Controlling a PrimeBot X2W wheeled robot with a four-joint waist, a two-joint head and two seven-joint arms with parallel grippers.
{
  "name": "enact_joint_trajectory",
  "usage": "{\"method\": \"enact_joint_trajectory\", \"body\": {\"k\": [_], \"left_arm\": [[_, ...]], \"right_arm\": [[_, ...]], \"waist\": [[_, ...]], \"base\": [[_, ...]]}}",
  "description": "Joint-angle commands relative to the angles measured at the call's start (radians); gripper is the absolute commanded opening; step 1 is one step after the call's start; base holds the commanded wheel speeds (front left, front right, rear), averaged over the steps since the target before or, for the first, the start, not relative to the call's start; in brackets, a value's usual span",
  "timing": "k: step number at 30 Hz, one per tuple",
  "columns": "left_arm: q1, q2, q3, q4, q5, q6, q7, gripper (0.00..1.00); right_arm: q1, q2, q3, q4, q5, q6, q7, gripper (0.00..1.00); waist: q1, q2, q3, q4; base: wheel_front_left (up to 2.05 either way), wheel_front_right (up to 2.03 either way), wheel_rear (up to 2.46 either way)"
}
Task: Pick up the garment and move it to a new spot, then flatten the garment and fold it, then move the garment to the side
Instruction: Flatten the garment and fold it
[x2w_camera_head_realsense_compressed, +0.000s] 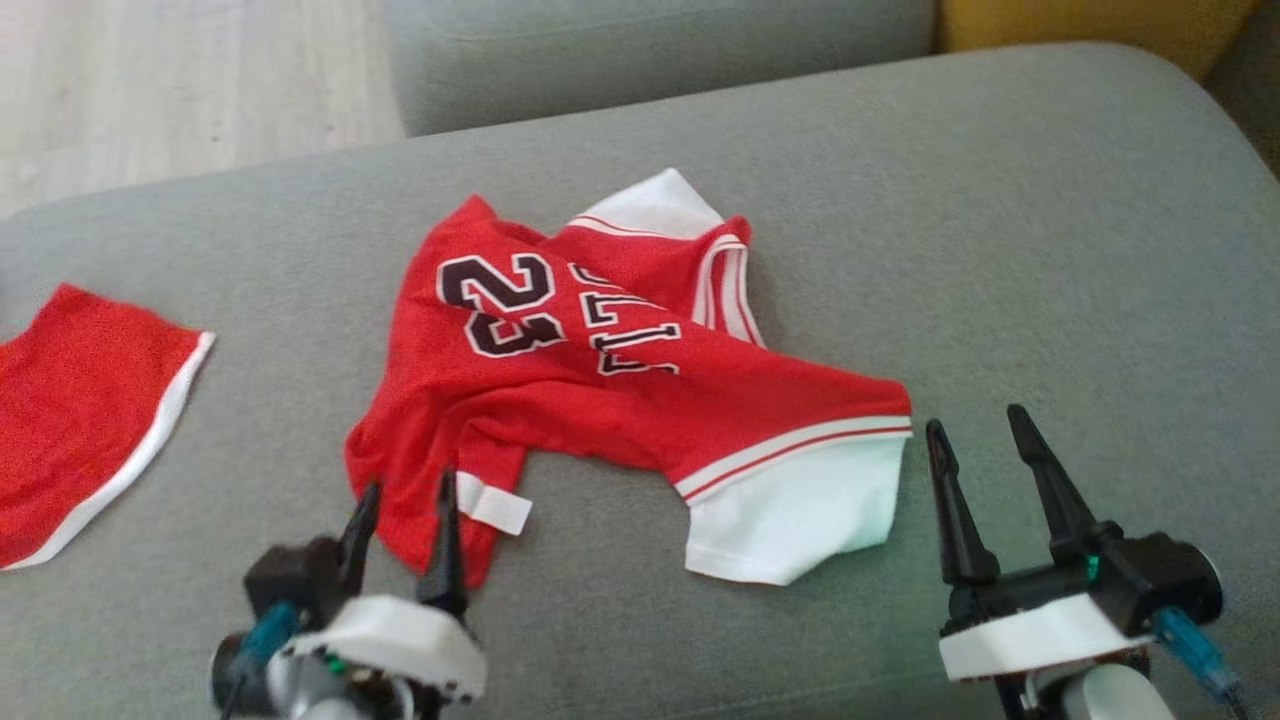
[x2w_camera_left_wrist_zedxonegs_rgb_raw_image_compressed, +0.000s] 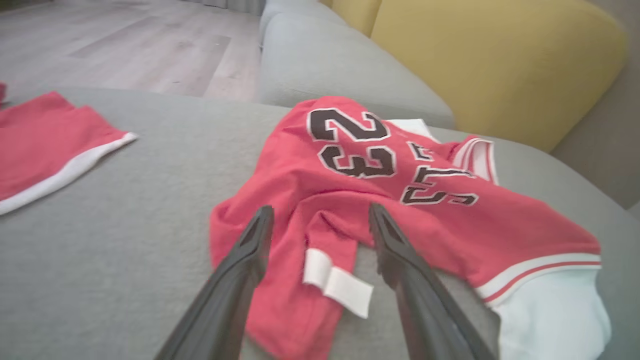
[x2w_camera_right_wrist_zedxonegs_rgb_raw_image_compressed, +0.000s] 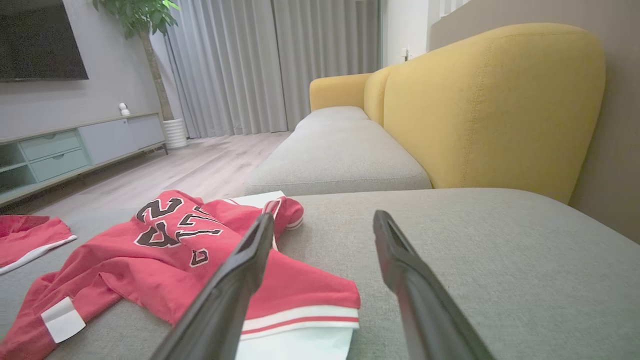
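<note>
A red jersey (x2w_camera_head_realsense_compressed: 620, 390) is spread in a crumpled state near the middle of the grey seat cushion (x2w_camera_head_realsense_compressed: 1050, 250), a little toward its near edge. The number "23" (x2w_camera_head_realsense_compressed: 500, 305) is printed on it in black with a white outline. Beside the number, block lettering (x2w_camera_head_realsense_compressed: 625, 320) in the same style is seen, but it is broken by a fold and cannot be read in full. A white sleeve (x2w_camera_head_realsense_compressed: 800, 510) with a red stripe above it is turned toward the near right. A small blank white tab (x2w_camera_head_realsense_compressed: 495, 503) is seen at the jersey's near left end.

The left gripper (x2w_camera_head_realsense_compressed: 410, 487) is held with its fingers apart over that near left end. In the left wrist view the tab (x2w_camera_left_wrist_zedxonegs_rgb_raw_image_compressed: 337, 282) is framed between the two fingers; contact with the cloth cannot be told. The right gripper (x2w_camera_head_realsense_compressed: 976, 420) is likewise spread apart, with nothing between its fingers, just beside the white sleeve on bare cushion.

A second red cloth (x2w_camera_head_realsense_compressed: 80, 400) with white trim is laid at the cushion's left edge, well apart from the jersey. A yellow backrest (x2w_camera_right_wrist_zedxonegs_rgb_raw_image_compressed: 490, 100) is seen behind the cushion.
</note>
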Motion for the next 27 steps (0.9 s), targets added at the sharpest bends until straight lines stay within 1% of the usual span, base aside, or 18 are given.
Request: {"method": "enact_joint_trajectory", "body": {"k": [1, 9, 13, 20, 21, 27], "left_arm": [[-0.020, 0.011, 0.065, -0.044, 0.030, -0.003, -0.012, 1.00], [0.103, -0.033, 0.198, -0.065, 0.186, -0.057, -0.012, 1.00], [0.148, -0.067, 0.267, -0.056, 0.246, -0.104, -0.012, 1.00], [0.185, -0.121, 0.372, -0.018, 0.327, -0.183, -0.012, 1.00], [0.185, -0.121, 0.372, -0.018, 0.327, -0.183, -0.012, 1.00], [0.190, -0.155, 0.429, -0.010, 0.377, -0.242, -0.012, 1.00]], "right_arm": [[-0.012, -0.004, 0.017, -0.039, -0.010, -0.001, -0.004, 1.00], [0.026, -0.004, -0.020, -0.022, -0.026, -0.001, -0.004, 1.00], [0.036, -0.004, -0.045, -0.002, -0.031, -0.001, -0.004, 1.00], [0.044, -0.004, -0.053, 0.045, -0.031, -0.001, -0.004, 1.00], [0.044, -0.004, -0.053, 0.045, -0.031, -0.001, -0.004, 1.00], [0.042, -0.004, -0.042, 0.063, -0.021, -0.001, -0.004, 1.00]], "waist": [[0.0001, 0.0000, -0.016, 0.026], [0.0001, 0.0000, -0.051, 0.089], [0.0001, 0.0000, -0.060, 0.112], [0.0001, 0.0000, -0.072, 0.137], [0.0001, 0.0000, -0.072, 0.137], [0.0001, 0.0000, -0.072, 0.142]], "base": [[0.00, 0.00, 0.00], [0.00, 0.00, 0.00], [0.00, 0.00, 0.00], [0.00, 0.00, 0.00], [0.00, 0.00, 0.00], [0.00, 0.00, 0.00]]}}
